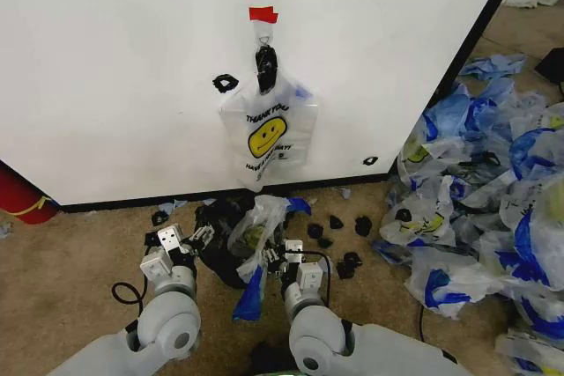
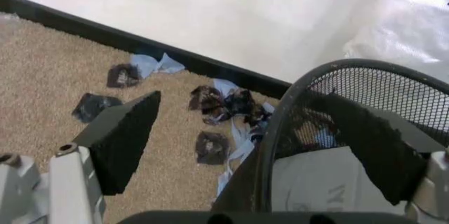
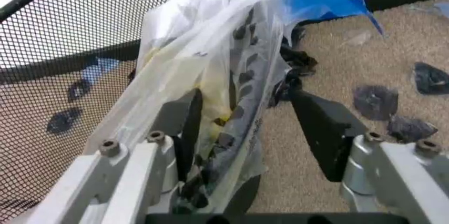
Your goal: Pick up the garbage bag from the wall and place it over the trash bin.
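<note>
A garbage bag (image 1: 267, 134) with a yellow smiley face hangs from a hook under red tape on the white wall (image 1: 115, 68). Below it on the carpet stands the black mesh trash bin (image 1: 218, 244) (image 2: 295, 103) (image 3: 63, 29). A second translucent bag (image 1: 256, 226) (image 3: 210, 50) with blue handles is draped over the bin. My left gripper (image 1: 201, 235) (image 2: 241, 95) is open, its fingers either side of the bin's rim. My right gripper (image 1: 275, 253) (image 3: 244, 95) is open, with that draped bag lying against one finger (image 3: 184, 129).
A heap of blue-and-white bags (image 1: 480, 191) fills the floor at the right. Black scraps (image 1: 339, 226) (image 2: 210, 148) lie on the carpet near the wall's black base strip (image 2: 105, 34). A red object (image 1: 22, 195) sits at the left.
</note>
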You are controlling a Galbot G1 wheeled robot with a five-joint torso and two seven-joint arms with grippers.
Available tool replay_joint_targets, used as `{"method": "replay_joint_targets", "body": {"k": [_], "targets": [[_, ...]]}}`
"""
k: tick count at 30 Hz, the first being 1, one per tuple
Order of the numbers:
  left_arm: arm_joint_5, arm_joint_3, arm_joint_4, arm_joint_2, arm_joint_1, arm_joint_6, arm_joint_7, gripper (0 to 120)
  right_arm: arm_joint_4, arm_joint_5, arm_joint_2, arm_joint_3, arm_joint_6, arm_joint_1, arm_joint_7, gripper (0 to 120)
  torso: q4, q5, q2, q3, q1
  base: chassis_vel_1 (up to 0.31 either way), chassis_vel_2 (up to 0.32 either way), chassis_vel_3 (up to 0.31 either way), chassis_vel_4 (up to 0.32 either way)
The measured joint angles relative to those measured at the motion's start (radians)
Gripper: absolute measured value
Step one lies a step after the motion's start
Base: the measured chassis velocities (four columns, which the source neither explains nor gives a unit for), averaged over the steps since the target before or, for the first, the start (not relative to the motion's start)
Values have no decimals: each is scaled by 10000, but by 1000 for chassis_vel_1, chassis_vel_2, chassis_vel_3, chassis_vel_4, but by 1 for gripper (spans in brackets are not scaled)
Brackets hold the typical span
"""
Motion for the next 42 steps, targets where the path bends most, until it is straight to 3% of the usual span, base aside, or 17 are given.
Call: {"method": "replay_joint_targets", "body": {"k": [36,42], "targets": [[291,13,78,-59,253,-45,42,94,-100,-254,192,18,-3,-143,53,27,0,1,0,0,0,0,0,0,0],[290,7,109,-79,187,-64,42,93,-198,-252,258,21,-3,-103,50,19,0,0,1,-1,0,0,0,0,0]]}}
